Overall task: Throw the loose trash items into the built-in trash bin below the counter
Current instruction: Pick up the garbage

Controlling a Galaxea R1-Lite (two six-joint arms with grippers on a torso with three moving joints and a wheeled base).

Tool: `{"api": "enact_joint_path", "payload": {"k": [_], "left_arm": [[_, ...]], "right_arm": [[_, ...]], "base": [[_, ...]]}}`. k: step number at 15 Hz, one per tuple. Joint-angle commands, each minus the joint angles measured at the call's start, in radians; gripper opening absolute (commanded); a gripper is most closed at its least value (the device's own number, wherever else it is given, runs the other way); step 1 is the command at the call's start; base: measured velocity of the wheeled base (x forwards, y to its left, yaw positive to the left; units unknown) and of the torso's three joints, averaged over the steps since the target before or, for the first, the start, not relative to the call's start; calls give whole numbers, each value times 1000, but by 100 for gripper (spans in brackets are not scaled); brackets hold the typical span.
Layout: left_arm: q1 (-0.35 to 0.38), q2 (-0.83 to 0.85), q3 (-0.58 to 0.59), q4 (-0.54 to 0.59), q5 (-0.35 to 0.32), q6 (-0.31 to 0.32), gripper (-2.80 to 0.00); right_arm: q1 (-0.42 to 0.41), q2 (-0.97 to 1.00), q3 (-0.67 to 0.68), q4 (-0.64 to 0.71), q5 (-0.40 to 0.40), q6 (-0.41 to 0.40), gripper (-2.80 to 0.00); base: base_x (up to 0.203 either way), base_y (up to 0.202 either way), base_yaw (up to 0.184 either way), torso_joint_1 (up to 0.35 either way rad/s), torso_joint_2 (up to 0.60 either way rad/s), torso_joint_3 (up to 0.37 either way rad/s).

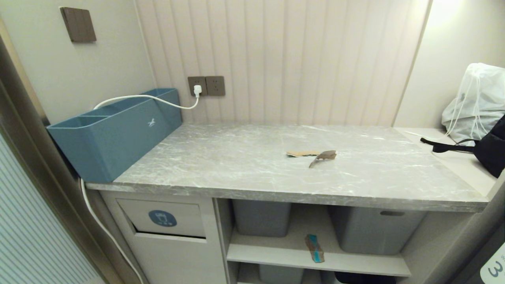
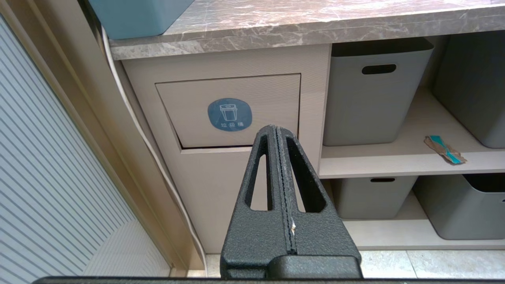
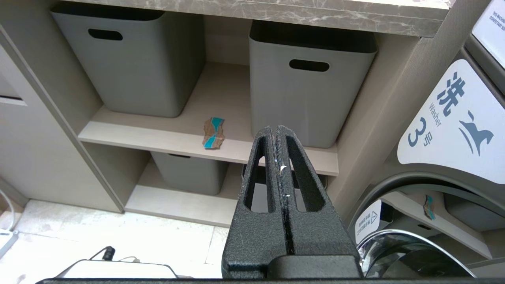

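Two torn brown cardboard scraps (image 1: 312,154) lie side by side on the grey marble counter (image 1: 244,165), right of its middle. A third scrap with a teal side (image 1: 314,248) (image 2: 445,149) (image 3: 213,133) rests on the shelf below, between two grey tubs. The built-in trash bin flap (image 1: 162,217) (image 2: 230,112) with its round blue sticker sits under the counter's left end. My left gripper (image 2: 277,128) is shut and empty, low in front of the flap. Facing the shelves, my right gripper (image 3: 276,128) is shut and empty too. Neither arm shows in the head view.
A long blue box (image 1: 114,132) stands at the counter's left end, with a white cable (image 1: 130,98) running to a wall socket. Grey tubs (image 3: 311,79) fill the shelves. A washer (image 3: 457,130) stands at the right. A white bag (image 1: 475,98) and a black bag (image 1: 491,150) sit at the far right.
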Motion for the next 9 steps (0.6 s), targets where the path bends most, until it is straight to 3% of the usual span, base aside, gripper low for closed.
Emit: {"api": "enact_joint_path", "payload": {"k": [1,7,9], "left_arm": [[0,-3,0,0,0,1,-280],[0,-3,0,0,1,-2,-280],[0,-3,0,0,1,0,-280]], "right_arm": [[0,0,1,2,-1,0,-280],[0,0,-1,2,1,-5,-280],[0,0,-2,1,3,-40,-280]], "base": [[0,0,0,0,0,0],[0,0,0,0,0,0],[0,0,0,0,0,0]]}}
